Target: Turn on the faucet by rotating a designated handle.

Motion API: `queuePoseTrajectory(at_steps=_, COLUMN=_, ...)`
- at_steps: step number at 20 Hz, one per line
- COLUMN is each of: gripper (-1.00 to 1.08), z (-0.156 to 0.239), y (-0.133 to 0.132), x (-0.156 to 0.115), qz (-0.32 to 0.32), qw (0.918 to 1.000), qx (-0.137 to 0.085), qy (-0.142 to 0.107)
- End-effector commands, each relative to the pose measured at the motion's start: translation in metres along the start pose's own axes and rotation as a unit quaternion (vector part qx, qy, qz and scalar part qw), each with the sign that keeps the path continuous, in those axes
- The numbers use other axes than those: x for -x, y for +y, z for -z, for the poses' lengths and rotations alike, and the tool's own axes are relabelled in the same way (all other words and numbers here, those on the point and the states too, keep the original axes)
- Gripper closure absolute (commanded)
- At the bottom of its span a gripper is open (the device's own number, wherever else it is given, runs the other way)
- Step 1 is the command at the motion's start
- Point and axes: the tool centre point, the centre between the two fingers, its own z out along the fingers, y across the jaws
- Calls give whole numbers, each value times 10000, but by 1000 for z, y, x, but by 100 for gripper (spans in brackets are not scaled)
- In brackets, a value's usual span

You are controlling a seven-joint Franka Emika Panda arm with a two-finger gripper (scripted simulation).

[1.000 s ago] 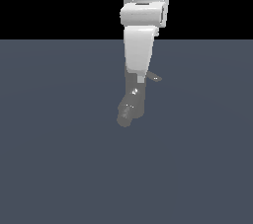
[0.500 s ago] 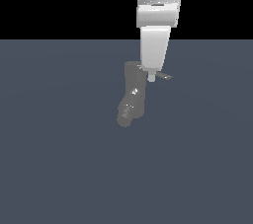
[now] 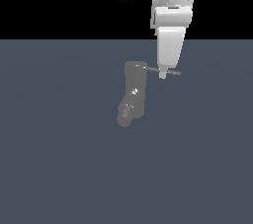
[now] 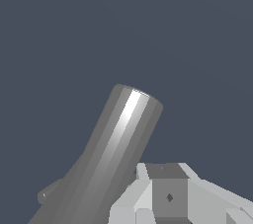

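Exterior view: faucet stands mid-floor, spout toward 7 o'clock; handle juts toward 3 o'clock, partly hidden behind the gripper. Finger spread can't be told. No writing visible.

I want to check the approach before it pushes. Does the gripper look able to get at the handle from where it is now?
Probably yes. In the exterior view the gripper hangs right at the handle, which sticks out from the faucet toward that view's right. Nothing stands between them. Actual contact, and how the jaws stand, cannot be told.

No legible txt, labels or nos. anywhere, seemingly.
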Motion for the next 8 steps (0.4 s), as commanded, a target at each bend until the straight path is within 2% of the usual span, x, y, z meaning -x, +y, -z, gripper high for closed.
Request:
queuePoseTrajectory(at_steps=1, gripper=108, z=0, y=-9, x=-20, qz=-110, qw=9999, qx=-11, qy=8)
queuePoseTrajectory(at_steps=8, gripper=108, z=0, y=-26, x=-40, qz=-139, qw=9999, qx=-9, qy=9)
